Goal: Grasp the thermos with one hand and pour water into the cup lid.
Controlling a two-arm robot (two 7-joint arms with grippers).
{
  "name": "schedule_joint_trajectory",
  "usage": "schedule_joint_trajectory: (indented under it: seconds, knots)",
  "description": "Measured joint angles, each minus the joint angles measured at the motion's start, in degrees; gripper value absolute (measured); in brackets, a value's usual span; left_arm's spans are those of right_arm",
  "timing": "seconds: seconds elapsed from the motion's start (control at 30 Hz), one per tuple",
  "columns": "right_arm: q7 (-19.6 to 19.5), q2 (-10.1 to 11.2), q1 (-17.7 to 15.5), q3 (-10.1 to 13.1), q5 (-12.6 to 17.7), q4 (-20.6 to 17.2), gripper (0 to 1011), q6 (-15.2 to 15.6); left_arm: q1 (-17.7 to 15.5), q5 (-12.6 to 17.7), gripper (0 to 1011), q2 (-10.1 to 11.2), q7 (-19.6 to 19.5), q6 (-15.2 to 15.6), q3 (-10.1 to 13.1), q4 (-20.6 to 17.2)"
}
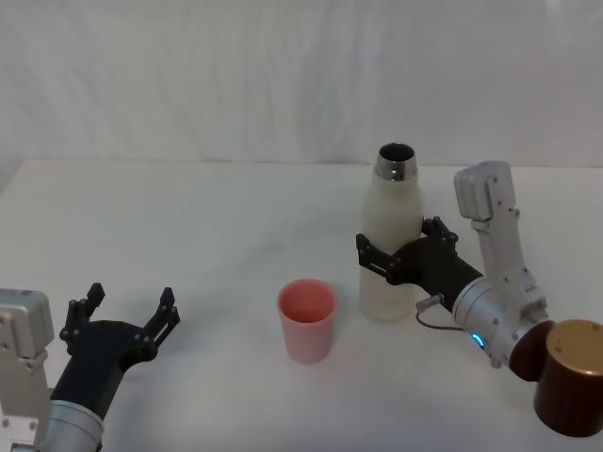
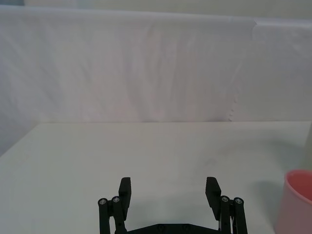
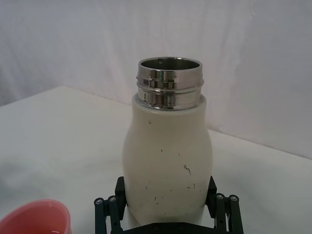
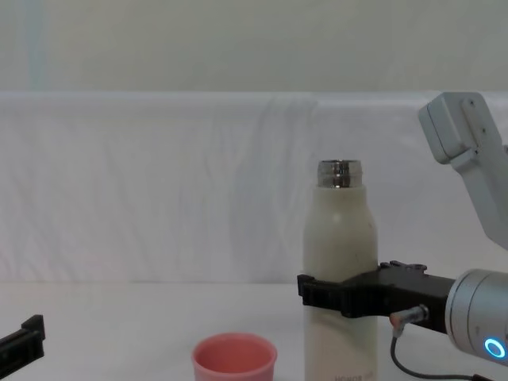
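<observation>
Nearest us on the left, our left gripper (image 1: 127,315) rests low over the table (image 1: 188,226), jaws spread wide and holding nothing. Just beyond, near the middle, we see the cup lid (image 1: 306,320) upright. Beside it to the right, our right gripper (image 1: 391,256) is closed around the upright thermos (image 1: 391,235), its steel neck uncapped.

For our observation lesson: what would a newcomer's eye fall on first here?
The tall white thermos standing open-necked right of centre on the table, with the right pincer closed around its middle. Just to its left sits the small pink cup; the left pincer rests open at the near left.
</observation>
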Motion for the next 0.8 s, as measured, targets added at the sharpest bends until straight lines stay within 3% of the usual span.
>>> schedule_joint_trajectory:
  seconds: [0.8]
  knots:
    - [0.3, 0.2, -0.1, -0.1, 0.1, -0.1, 1000, -0.1, 0.0, 0.0, 1001, 0.0, 0.0, 0.0, 0.0, 0.0]
